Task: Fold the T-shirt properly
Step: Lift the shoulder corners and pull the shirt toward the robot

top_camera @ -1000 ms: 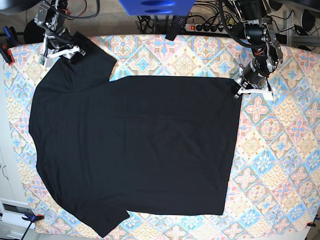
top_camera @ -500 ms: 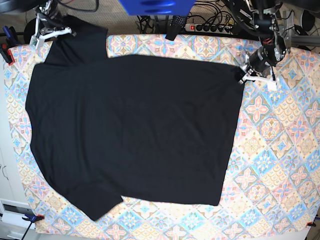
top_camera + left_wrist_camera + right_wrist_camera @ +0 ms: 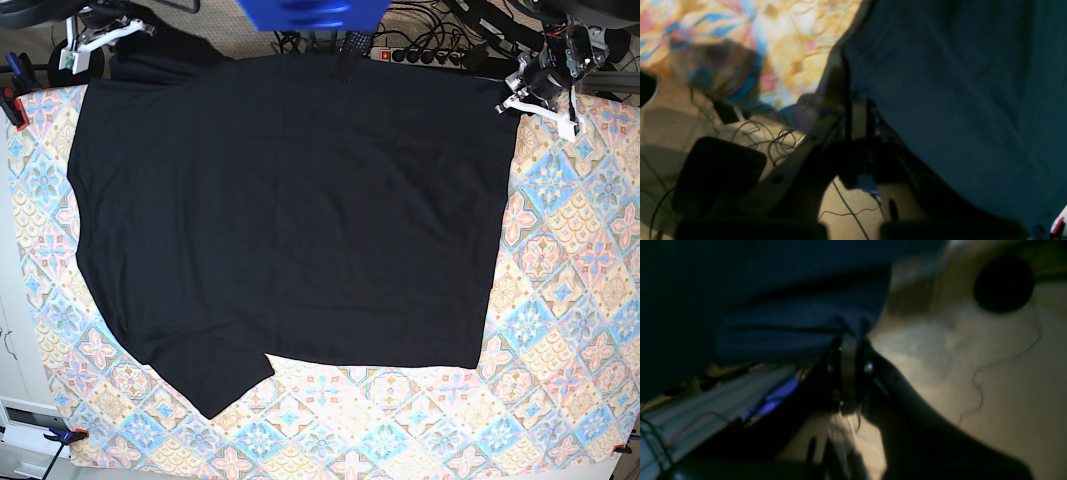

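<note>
The black T-shirt (image 3: pixel 290 200) lies spread over the patterned table cloth (image 3: pixel 570 300), its far edge held up at the table's back edge. One sleeve points to the near left. My left gripper (image 3: pixel 512 102), at the far right, is shut on the shirt's far right corner. In the left wrist view, its jaws (image 3: pixel 857 106) pinch the cloth's edge (image 3: pixel 957 83). My right gripper (image 3: pixel 100 38), at the far left, is shut on the far sleeve. In the right wrist view, its jaws (image 3: pixel 850 343) clamp dark cloth (image 3: pixel 773 306) above the floor.
A power strip (image 3: pixel 420 55) and cables lie behind the table. A blue object (image 3: pixel 310 12) hangs at the top middle. Red clamps (image 3: pixel 12 100) grip the table's left edge, and another clamp (image 3: pixel 65 435) sits at the near left corner.
Both grippers have moved toward the table's back edge and outward, dragging the shirt away from the near edge. The far edge now reaches the table's back.
</note>
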